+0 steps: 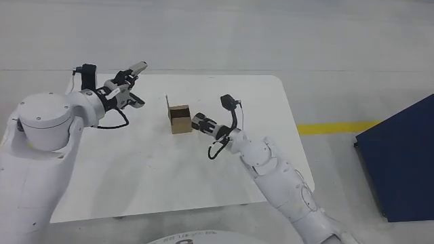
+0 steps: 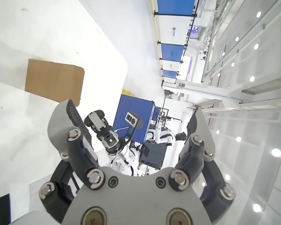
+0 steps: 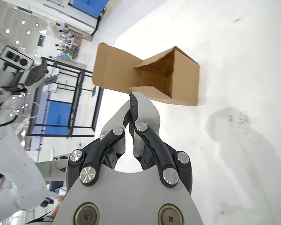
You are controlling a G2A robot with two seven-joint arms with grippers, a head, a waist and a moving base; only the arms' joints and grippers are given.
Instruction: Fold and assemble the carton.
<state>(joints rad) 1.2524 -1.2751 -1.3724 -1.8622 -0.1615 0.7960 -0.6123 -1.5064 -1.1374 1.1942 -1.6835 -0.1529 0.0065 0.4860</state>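
Top view: carton [image 1: 180,119] stands open mid-table [image 1: 264,169], lid [image 1: 167,103] upright; right gripper [image 1: 196,121] just beside it; left gripper [image 1: 140,66] well apart.
Left wrist view: left gripper [image 2: 133,111] released, empty; probably best placed to fold the lid.
Right wrist view: right gripper [image 3: 131,100] clenched on nothing at the carton's near wall; it should brace that wall meanwhile.

Carton [image 1: 180,118] stands mid-table with its mouth up, so there's a clear drop-in from above. Its tall flap [image 1: 167,105] stands upright on the side facing the left gripper [image 1: 135,83] and walls off that approach. The right gripper [image 1: 198,122], fingers pressed together, crowds the opposite wall. Bare table [image 1: 258,95] lies open on the carton's near and far sides. The left gripper hangs spread wide, well apart from the carton.
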